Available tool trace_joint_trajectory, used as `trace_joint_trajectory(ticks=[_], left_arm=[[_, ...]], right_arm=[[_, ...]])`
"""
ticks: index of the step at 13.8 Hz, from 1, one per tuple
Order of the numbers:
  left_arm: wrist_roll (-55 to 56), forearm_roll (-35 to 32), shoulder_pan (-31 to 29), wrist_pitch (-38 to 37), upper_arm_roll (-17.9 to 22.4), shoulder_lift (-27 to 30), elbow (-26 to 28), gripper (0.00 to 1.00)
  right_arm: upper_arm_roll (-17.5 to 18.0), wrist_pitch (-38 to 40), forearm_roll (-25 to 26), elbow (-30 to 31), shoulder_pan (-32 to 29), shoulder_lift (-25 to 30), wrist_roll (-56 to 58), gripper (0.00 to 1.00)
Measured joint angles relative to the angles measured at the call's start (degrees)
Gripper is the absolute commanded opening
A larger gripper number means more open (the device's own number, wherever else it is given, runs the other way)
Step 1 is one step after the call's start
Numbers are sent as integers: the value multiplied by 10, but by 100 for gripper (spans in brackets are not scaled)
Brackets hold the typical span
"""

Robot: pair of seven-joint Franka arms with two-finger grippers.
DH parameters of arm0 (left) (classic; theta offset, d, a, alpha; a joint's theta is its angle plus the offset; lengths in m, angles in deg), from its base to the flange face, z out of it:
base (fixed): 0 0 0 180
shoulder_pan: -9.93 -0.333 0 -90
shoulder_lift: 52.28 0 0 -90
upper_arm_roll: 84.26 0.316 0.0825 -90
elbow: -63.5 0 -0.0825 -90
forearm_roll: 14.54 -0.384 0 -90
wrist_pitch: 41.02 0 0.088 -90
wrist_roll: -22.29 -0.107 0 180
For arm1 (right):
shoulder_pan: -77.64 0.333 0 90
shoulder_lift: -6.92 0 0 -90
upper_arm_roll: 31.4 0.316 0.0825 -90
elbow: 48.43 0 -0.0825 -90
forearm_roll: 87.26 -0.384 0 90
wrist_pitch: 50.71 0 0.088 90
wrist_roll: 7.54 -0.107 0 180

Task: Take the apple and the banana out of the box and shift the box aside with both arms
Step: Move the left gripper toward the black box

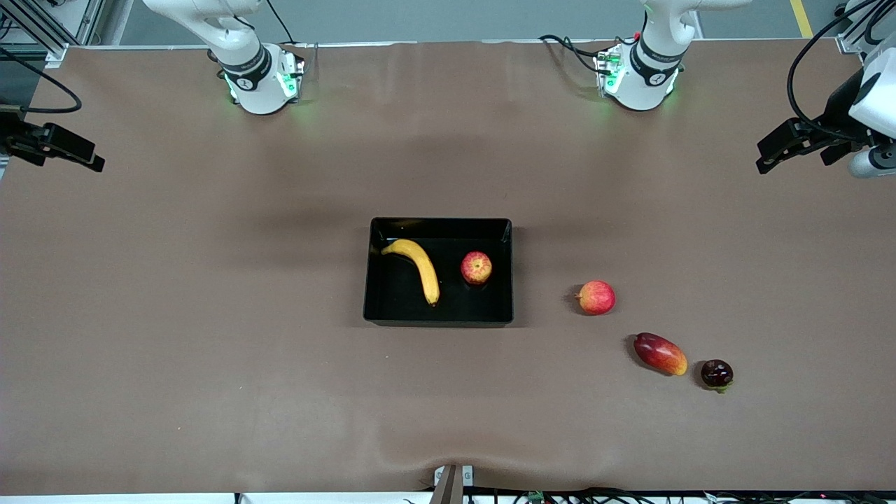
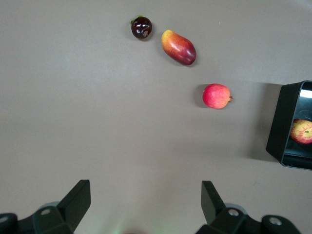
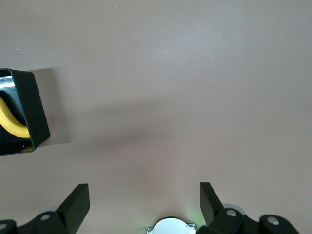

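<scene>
While both my arms hang high at the two ends of the table, the tray [image 1: 439, 227] sits in the middle of it, well apart from either pincer. Inside it lie the banana [image 1: 418, 268], toward my right arm's end, and the apple [image 1: 476, 267] beside it, toward my left arm's end; the two are apart.

My left pincer [image 2: 146, 207] is spread wide and holds nothing, over bare table at my left arm's end. From its wrist I see a corner of the tray with the apple in it.

My right pincer [image 3: 145, 205] is also wide and empty, over bare table at my right arm's end; its wrist view catches the tray's corner with a bit of banana.

Outside the tray, toward my left arm's end, lie a second red fruit [image 1: 596, 297], a mango [image 1: 660, 353] and a small dark fruit [image 1: 717, 374], each nearer the front camera than the one before.
</scene>
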Motion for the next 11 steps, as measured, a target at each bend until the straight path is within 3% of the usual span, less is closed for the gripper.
trace_joint_trajectory(ticks=[7,11], left_arm=[[14,-3,3,0,-7,-17,-10,100],[147,18,12,48,-68,-86,-13,100]], right_arm=[[0,1,0,-2,0,0,0,100],[0,1,0,-3,0,0,0,100]])
